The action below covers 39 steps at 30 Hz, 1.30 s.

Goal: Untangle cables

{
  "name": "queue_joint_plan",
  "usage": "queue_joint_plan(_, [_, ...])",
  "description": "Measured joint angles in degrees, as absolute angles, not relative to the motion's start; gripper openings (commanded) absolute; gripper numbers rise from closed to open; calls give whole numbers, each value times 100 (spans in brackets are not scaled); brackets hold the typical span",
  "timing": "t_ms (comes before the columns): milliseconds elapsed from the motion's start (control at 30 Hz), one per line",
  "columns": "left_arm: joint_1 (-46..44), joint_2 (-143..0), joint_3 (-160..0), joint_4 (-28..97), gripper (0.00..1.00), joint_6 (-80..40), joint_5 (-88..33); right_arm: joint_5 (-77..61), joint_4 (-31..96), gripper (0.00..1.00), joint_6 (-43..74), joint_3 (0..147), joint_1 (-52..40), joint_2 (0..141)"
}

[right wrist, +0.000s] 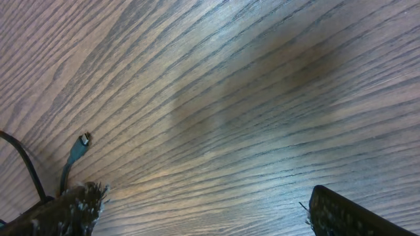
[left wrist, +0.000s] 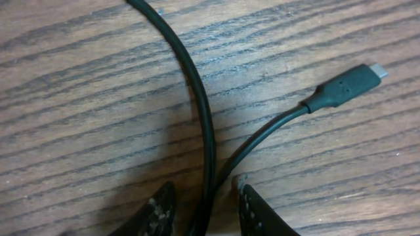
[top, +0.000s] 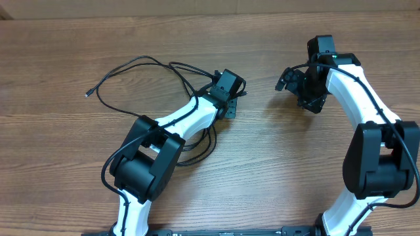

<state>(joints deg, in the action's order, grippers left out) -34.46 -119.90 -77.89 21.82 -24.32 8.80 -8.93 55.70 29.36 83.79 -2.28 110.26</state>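
The cables are thin black cords looped on the wooden table, left of centre, and one small plug end lies at the far left. My left gripper sits low over the loops' right side. In the left wrist view two cable strands run between its narrowly open fingers, with small gaps on both sides. A silver-tipped plug lies just ahead. My right gripper hovers to the right, wide open and empty. A plug shows at its left.
Bare wood-grain table surrounds the arms. The cable loops pass under the left arm and trail toward the table's front. The right arm stands at the right side.
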Motion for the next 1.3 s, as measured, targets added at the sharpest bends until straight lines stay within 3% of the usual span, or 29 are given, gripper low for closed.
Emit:
queue_joint_plan(33, [-3446, -11990, -7789, 2182, 4, -2377, 880, -891, 5570, 100, 2936, 8379, -228, 11026])
queue_joint_plan(367, [-3439, -11511, -7797, 2952, 4, -2117, 851, -893, 5570, 100, 2936, 8379, -228, 11026])
queue_joint_plan(700, [-3439, -9566, -7797, 3516, 4, -2095, 856, -891, 5570, 100, 2936, 8379, -228, 11026])
queue_joint_plan(1300, [-3439, -5782, -7800, 3256, 5, -2093, 1345, -873, 5572, 100, 2939, 8379, -228, 11026])
